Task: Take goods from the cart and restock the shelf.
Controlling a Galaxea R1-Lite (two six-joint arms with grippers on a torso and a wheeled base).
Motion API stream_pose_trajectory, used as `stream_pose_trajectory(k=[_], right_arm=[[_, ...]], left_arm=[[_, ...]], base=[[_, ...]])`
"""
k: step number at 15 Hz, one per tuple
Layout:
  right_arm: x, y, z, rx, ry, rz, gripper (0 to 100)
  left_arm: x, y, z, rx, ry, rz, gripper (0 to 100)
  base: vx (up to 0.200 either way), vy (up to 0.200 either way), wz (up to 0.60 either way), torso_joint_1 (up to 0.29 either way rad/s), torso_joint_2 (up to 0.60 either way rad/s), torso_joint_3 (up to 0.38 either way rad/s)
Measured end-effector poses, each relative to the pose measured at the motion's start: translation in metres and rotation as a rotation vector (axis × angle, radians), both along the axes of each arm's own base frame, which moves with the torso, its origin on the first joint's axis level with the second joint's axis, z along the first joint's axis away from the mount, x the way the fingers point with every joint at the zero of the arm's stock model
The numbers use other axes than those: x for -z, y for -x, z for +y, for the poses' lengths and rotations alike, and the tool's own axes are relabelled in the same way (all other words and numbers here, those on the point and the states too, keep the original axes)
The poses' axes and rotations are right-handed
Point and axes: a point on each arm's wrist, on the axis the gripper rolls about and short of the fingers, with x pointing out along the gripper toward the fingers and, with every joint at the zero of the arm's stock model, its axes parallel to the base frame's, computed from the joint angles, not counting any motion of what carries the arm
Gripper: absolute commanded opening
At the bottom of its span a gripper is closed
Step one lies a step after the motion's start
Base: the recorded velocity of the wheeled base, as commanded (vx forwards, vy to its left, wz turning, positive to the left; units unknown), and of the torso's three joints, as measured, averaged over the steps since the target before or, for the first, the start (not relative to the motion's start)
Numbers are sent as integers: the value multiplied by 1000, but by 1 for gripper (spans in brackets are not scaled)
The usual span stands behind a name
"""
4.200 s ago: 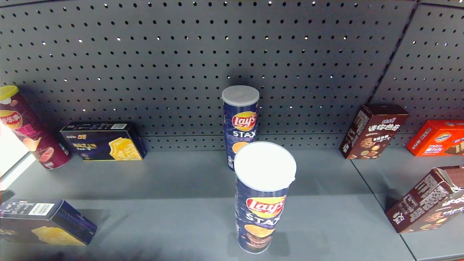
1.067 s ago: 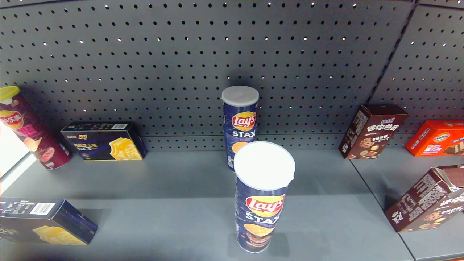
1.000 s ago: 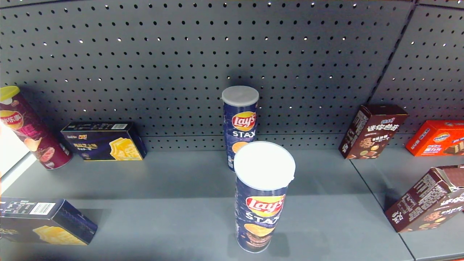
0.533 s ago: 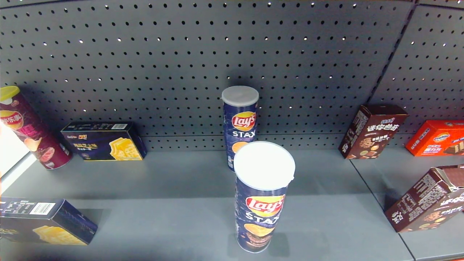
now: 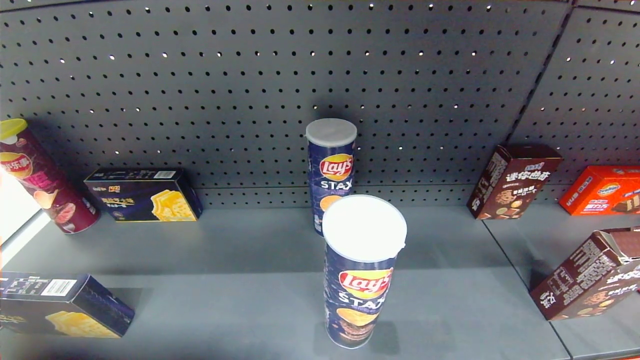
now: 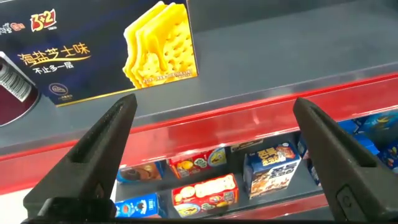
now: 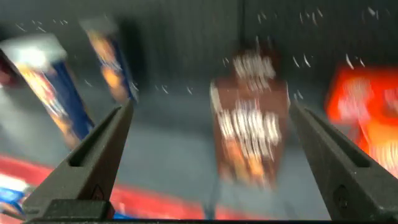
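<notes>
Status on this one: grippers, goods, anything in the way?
Left gripper open, empty, before the navy cracker box. Right gripper open, empty, facing the brown box. Front chip can and rear chip can upright on the shelf.

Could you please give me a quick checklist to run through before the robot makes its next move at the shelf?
1. Left gripper open and empty: ok.
2. Right gripper open and empty: ok.
3. Item in hand to shelve: not ok, neither gripper holds anything.
4. Front chip can and back chip can standing upright: ok.
5. Bare shelf between the front chip can and the near cracker box: ok.
6. Where the cart stands: cannot tell.
</notes>
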Motion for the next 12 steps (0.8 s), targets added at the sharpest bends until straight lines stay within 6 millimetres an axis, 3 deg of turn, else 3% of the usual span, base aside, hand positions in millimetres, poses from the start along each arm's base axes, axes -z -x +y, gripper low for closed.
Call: stream_pose_trajectory(k=[3,7,12], right_arm=[[-41,-38,18,-118,106,48,100],[-47,-93,48,-262,276,122,100],[-47,-137,88,-395,357,184,100]], left_arm=[[0,0,0,0,2,0,100],[0,0,0,-1,4,1,100],[0,0,0,-1,5,3,100]], base=[[0,0,0,0,0,0],[0,0,0,0,0,0],[0,0,0,0,0,0]])
